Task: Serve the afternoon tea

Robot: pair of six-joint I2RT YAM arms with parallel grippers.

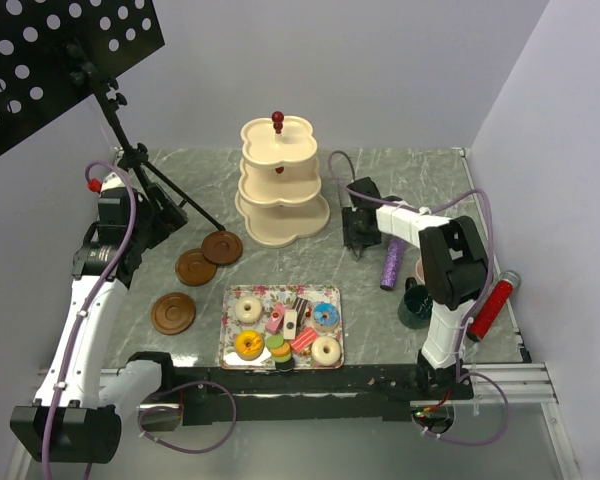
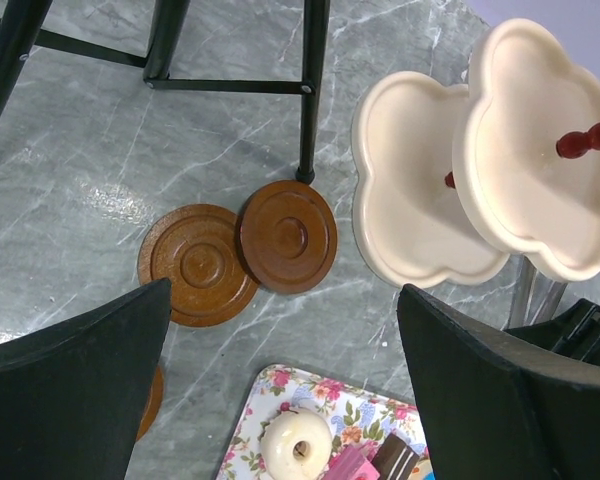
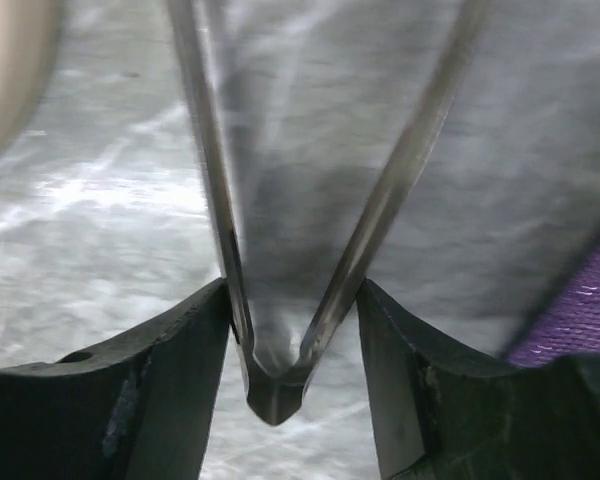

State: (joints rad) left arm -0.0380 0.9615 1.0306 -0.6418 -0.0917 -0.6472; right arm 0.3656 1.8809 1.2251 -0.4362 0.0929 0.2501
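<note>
We see 3 saucers just ahead of our wide left tool, 1 stand ahead right, 4 doughnuts below. Our right tool squeezes tongs over bare bench, stand edge left.

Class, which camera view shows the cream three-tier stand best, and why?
Top external: the stand shows whole, all three tiers. Left wrist crops it to two tiers; right wrist catches only a blurred cream edge.

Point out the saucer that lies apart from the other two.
The saucer nearest the front edge. It lies alone, while the middle saucer and the back saucer touch, the back one overlapping the middle one's rim.
</note>
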